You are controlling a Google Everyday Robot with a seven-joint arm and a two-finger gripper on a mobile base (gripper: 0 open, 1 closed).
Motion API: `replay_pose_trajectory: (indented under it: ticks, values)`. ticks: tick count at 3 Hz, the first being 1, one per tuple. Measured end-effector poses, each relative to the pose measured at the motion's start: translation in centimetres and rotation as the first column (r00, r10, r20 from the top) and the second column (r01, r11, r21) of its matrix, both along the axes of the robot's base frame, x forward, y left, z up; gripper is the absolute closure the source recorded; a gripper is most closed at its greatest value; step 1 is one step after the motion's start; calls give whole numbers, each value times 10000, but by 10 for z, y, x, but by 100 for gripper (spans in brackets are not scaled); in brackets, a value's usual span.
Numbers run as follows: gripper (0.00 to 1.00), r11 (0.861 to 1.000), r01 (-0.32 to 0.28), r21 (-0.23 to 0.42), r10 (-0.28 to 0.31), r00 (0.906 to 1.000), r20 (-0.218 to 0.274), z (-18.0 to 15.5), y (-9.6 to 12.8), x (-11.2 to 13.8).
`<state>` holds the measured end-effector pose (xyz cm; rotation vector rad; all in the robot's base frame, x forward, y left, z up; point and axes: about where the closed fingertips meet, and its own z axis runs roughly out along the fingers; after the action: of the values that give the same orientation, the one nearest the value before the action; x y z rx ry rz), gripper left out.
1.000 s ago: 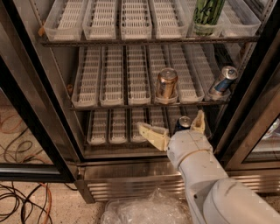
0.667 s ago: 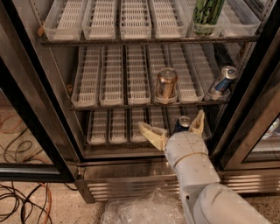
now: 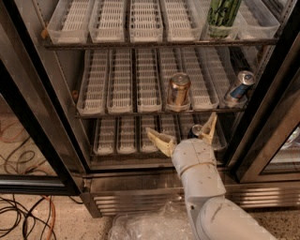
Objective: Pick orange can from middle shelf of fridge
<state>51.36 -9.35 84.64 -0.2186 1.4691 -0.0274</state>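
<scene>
Gripper (image 3: 181, 125): was seen in front of the lowest shelf, just under the front edge of the middle shelf (image 3: 123, 89), at the end of a white arm (image 3: 201, 183) that was raised from below.
Pincer state: the two pale fingers (image 3: 159, 139) were spread wide and nothing was held between them; such a spread is judged to be meant for taking the can from both sides.
Orange can (image 3: 178, 90): was placed upright in a white tray near the front of the middle shelf, right of the centre, above the gripper and apart from it.
Reason of position: the gripper was kept low, probably so that the shelf edge could be passed before the fingers are lifted to the level of the can.
Fridge (image 3: 140, 199): was found open, so all three shelves were left free for reaching.
Blue can (image 3: 239, 86): was laid tilted at the right end of the same shelf, well apart from the orange one; it is judged not to be in the way.
Green can (image 3: 222, 14): was stood on the top shelf and was not concerned.
Dark can (image 3: 196, 131): was partly hidden behind the gripper on the lowest shelf; a touch with it is judged a possible risk.
Progress: the orange can was not yet gripped; the approach is judged to be the step in hand.
</scene>
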Motion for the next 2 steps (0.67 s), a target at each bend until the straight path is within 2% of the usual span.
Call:
replay_pose_trajectory:
  ticks: [2]
  values:
    - [0,9997,-24,248,21,9999,136,-7,8,13]
